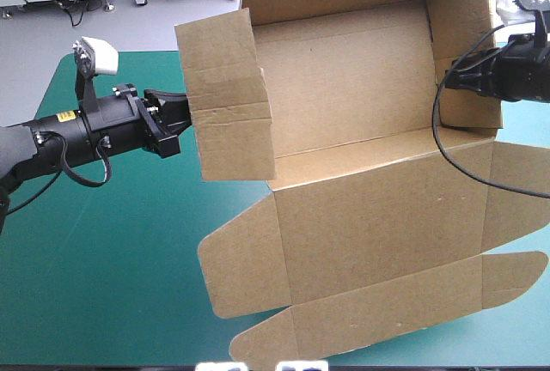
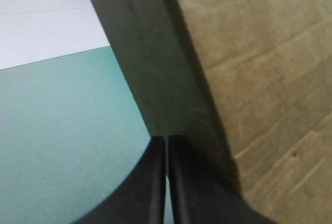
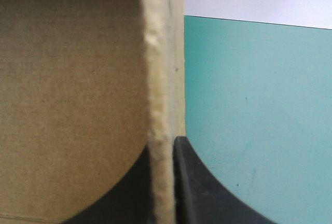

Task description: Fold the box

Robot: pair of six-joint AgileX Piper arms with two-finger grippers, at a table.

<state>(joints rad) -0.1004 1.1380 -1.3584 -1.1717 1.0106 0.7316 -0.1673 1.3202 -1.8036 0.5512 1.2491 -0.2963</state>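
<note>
Over the teal-green desk (image 1: 129, 242), my left gripper (image 2: 167, 143) pushes and right gripper (image 3: 165, 149) clamps raised walls of the brown cardboard box (image 1: 344, 70); tucking them inward likely follows.

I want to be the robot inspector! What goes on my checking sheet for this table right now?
surface: teal-green cover, lying smooth under the box.
job's things: brown box, partly folded; left wall and right wall raised, near flaps lying flat.
clutter: nothing seen.
grippers: left gripper shut on nothing, pushing against the left wall; right gripper shut on the right wall, with the board's edge between its fingers.
cables: black ones along the left arm and by the right gripper, more at the rack behind.
surroundings: white metal rack and black round base on the grey floor behind the table.
</note>
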